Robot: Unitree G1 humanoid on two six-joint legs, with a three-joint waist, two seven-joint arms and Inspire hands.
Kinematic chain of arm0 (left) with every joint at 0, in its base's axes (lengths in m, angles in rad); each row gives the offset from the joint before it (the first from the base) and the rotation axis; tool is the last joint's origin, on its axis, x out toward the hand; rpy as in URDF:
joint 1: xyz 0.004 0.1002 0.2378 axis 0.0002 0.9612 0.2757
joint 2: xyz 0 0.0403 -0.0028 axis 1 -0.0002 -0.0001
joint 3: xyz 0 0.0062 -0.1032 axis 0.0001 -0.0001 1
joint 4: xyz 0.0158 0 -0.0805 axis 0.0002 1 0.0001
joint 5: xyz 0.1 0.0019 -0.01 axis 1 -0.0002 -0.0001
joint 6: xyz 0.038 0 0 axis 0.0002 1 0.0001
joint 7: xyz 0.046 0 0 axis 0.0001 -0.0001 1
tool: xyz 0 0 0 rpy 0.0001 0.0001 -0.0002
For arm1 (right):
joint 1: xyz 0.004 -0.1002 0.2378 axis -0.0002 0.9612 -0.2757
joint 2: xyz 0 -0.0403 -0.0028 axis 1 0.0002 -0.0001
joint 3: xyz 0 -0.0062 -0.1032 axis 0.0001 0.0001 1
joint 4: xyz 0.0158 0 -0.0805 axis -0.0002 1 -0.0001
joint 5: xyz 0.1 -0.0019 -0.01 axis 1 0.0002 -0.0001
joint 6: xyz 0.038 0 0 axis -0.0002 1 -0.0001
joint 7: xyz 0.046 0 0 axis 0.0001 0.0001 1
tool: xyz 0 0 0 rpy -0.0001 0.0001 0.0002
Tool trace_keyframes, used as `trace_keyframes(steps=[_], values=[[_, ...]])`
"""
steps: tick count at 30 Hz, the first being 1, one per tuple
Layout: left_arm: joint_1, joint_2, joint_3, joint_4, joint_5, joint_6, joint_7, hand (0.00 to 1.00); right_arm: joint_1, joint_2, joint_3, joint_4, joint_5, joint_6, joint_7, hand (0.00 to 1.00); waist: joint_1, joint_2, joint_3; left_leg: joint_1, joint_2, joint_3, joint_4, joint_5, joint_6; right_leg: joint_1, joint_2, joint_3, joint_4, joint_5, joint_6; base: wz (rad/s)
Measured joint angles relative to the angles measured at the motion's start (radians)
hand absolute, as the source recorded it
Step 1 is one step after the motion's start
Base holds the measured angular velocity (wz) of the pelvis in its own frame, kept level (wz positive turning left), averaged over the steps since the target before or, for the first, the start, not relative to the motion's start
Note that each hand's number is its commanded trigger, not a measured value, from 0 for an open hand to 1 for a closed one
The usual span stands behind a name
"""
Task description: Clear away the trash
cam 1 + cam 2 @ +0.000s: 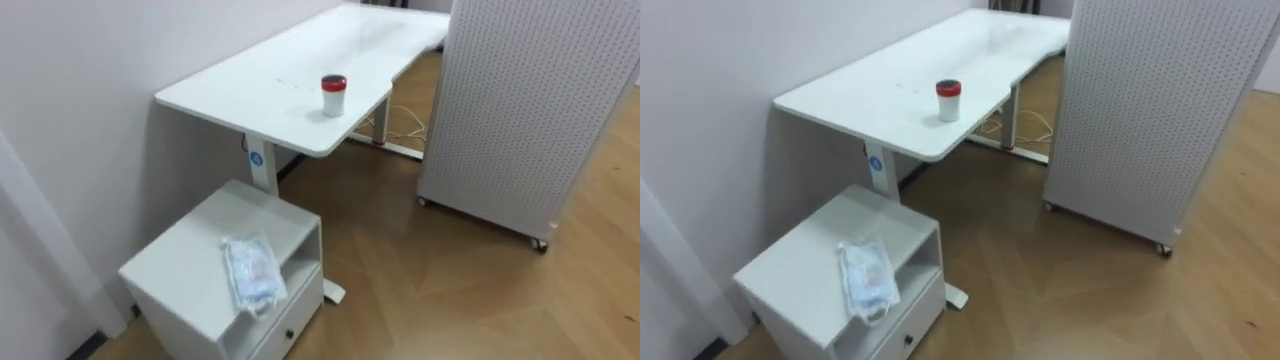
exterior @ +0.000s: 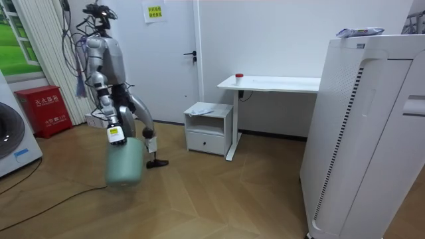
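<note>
A crumpled clear plastic packet (image 1: pixel 252 272) lies on top of a low white cabinet (image 1: pixel 180 265) beside the wall. A white cup with a red lid (image 1: pixel 333 96) stands near the front edge of the white desk (image 1: pixel 250 85). In the room view I stand a few steps from the cabinet (image 2: pixel 209 129), on the room view's left. A green bin (image 2: pixel 125 161) hangs at my side from my right hand (image 2: pixel 114 131), whose fingers are curled on its rim. My left hand (image 2: pixel 151 141) hangs low by my leg.
A white perforated panel on castors (image 1: pixel 530 110) stands to the right of the desk, with wood floor between. In the room view a tall white appliance (image 2: pixel 372 133) fills the right, and a washing machine (image 2: pixel 13 143) and a red box (image 2: pixel 43 109) stand at the left.
</note>
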Motion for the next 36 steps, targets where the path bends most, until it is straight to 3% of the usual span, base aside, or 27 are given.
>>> trace_keyframes(steps=[1,2,4,5,6,7,8,9,11,12,14,15,16,17,18,19,21,22,27,31,36], values=[[-0.009,0.001,0.000,0.001,-0.020,-0.014,0.001,0.00,-0.003,-0.002,0.001,-0.004,0.002,-0.004,0.001,1.00,0.004,0.000,-0.0060,-0.006,0.000,0.019,0.020,-0.041,0.004,0.014,-0.010,0.016,0.002,-0.016,0.002,-0.21],[-0.017,0.001,0.000,0.001,-0.029,-0.018,0.001,0.00,-0.005,-0.003,0.001,-0.006,0.005,-0.005,0.000,1.00,0.005,-0.003,-0.0087,-0.002,-0.005,0.030,0.026,-0.059,0.006,0.010,-0.020,0.015,0.020,-0.026,0.011,-0.13],[-0.051,0.002,0.000,-0.001,-0.052,-0.034,0.003,0.00,-0.016,-0.005,0.001,-0.011,0.018,-0.006,-0.016,1.00,0.006,-0.010,-0.0099,0.031,-0.028,0.049,0.035,-0.101,0.021,-0.049,-0.059,-0.004,0.201,-0.045,0.058,-0.02],[-0.058,0.005,0.000,-0.001,-0.054,-0.036,0.004,0.00,-0.016,-0.005,0.002,-0.015,0.018,-0.008,-0.022,1.00,0.006,-0.014,-0.0123,0.040,-0.035,0.054,0.035,-0.109,0.024,-0.075,-0.073,-0.021,0.263,-0.039,0.071,0.05],[-0.072,0.011,0.001,-0.001,-0.054,-0.041,0.008,0.00,-0.015,-0.007,0.002,-0.018,0.017,-0.017,-0.031,1.00,0.006,-0.020,-0.0133,0.061,-0.038,0.071,0.038,-0.132,0.030,-0.120,-0.099,-0.050,0.385,-0.009,0.115,0.03],[-0.083,0.014,0.000,0.004,-0.054,-0.042,0.020,0.00,-0.019,-0.008,0.002,-0.019,0.019,-0.018,-0.040,1.00,0.008,-0.022,-0.0121,0.092,-0.039,0.077,0.033,-0.153,0.029,-0.155,-0.114,-0.062,0.490,0.053,0.139,0.00],[-0.085,0.015,0.000,0.006,-0.054,-0.042,0.028,0.00,-0.027,-0.009,0.001,-0.025,0.020,-0.018,-0.042,1.00,0.009,-0.021,-0.0124,0.109,-0.037,0.076,0.030,-0.162,0.030,-0.166,-0.119,-0.074,0.530,0.095,0.139,0.00],[-0.093,0.020,-0.007,0.006,-0.053,-0.044,0.043,0.00,-0.028,-0.007,0.001,-0.033,0.035,-0.019,-0.045,1.00,0.007,-0.005,-0.0120,0.141,-0.030,0.058,0.021,-0.179,0.025,-0.186,-0.116,-0.094,0.592,0.174,0.131,-0.15],[-0.096,0.027,-0.016,0.002,-0.053,-0.048,0.069,0.00,-0.038,-0.002,0.001,-0.041,0.062,-0.029,-0.050,1.00,0.012,-0.004,-0.0132,0.171,-0.019,0.050,-0.007,-0.190,0.019,-0.261,-0.117,-0.103,0.652,0.145,0.107,-0.20],[-0.098,0.027,-0.016,0.002,-0.053,-0.049,0.082,0.00,-0.041,-0.005,0.001,-0.053,0.094,-0.038,-0.055,1.00,0.012,0.003,-0.0067,0.179,-0.013,0.012,-0.011,-0.195,0.012,-0.322,-0.111,-0.111,0.650,0.098,0.088,0.06],[-0.118,0.028,-0.019,-0.002,-0.064,-0.056,0.101,0.00,-0.039,-0.004,0.002,-0.066,0.155,-0.052,-0.069,1.00,-0.002,0.017,-0.0036,0.186,0.008,-0.036,-0.018,-0.200,0.001,-0.387,-0.098,-0.125,0.529,0.073,0.085,0.39],[-0.131,0.030,-0.036,-0.009,-0.074,-0.061,0.119,0.00,-0.028,-0.002,0.010,-0.063,0.197,-0.061,-0.076,1.00,-0.009,0.016,-0.0037,0.195,0.019,-0.049,-0.030,-0.197,-0.008,-0.401,-0.097,-0.122,0.385,0.078,0.089,0.63],[-0.131,0.028,-0.044,-0.021,-0.074,-0.077,0.140,0.00,-0.017,0.002,0.016,-0.058,0.237,-0.073,-0.084,1.00,-0.013,0.008,-0.0032,0.213,0.019,-0.050,-0.048,-0.198,-0.019,-0.401,-0.102,-0.106,0.215,0.112,0.095,0.58],[-0.130,0.026,-0.044,-0.027,-0.074,-0.085,0.149,0.00,-0.013,0.003,0.016,-0.057,0.255,-0.084,-0.085,1.00,-0.015,0.005,-0.0012,0.216,0.020,-0.053,-0.049,-0.203,-0.027,-0.402,-0.104,-0.094,0.151,0.185,0.110,0.55],[-0.125,0.015,-0.045,-0.032,-0.074,-0.098,0.164,0.00,-0.004,0.004,0.016,-0.042,0.288,-0.103,-0.087,1.00,-0.027,0.016,-0.0163,0.222,0.028,-0.077,-0.054,-0.210,-0.042,-0.377,-0.091,-0.101,0.110,0.215,0.092,0.35],[-0.124,0.009,-0.045,-0.040,-0.074,-0.119,0.181,0.00,-0.003,0.005,0.017,-0.036,0.310,-0.115,-0.085,1.00,-0.016,0.032,-0.0177,0.233,0.042,-0.088,-0.076,-0.209,-0.057,-0.350,-0.061,-0.106,0.061,0.223,0.082,0.23],[-0.115,0.009,-0.044,-0.041,-0.077,-0.147,0.221,0.00,-0.005,0.007,0.033,-0.035,0.317,-0.139,-0.083,1.00,-0.005,0.039,-0.0140,0.257,0.054,-0.090,-0.116,-0.197,-0.075,-0.332,-0.040,-0.106,0.028,0.233,0.069,-0.07],[-0.117,0.009,-0.044,-0.041,-0.100,-0.161,0.249,0.00,-0.013,0.006,0.046,-0.034,0.317,-0.155,-0.083,1.00,-0.002,0.042,-0.0159,0.259,0.058,-0.095,-0.126,-0.192,-0.083,-0.332,-0.034,-0.104,0.026,0.233,0.065,-0.08],[-0.132,0.008,-0.045,-0.038,-0.151,-0.205,0.290,0.00,-0.075,0.005,0.085,-0.023,0.318,-0.183,-0.063,1.00,0.002,0.033,-0.0070,0.254,0.074,-0.103,-0.124,-0.190,-0.086,-0.333,-0.024,-0.103,0.026,0.232,0.062,-0.02],[-0.187,0.011,-0.080,-0.034,-0.158,-0.230,0.310,0.00,-0.143,0.010,0.098,-0.011,0.336,-0.201,-0.025,1.00,-0.001,0.016,0.0044,0.200,0.070,-0.105,-0.101,-0.190,-0.087,-0.372,-0.030,-0.134,0.030,0.231,0.062,0.16],[-0.270,0.012,-0.094,-0.017,-0.158,-0.236,0.327,0.00,-0.218,0.019,0.101,0.038,0.361,-0.214,-0.014,1.00,0.005,0.012,0.0072,0.097,0.067,-0.103,-0.053,-0.191,-0.086,-0.450,-0.049,-0.155,0.047,0.231,0.062,0.20]])
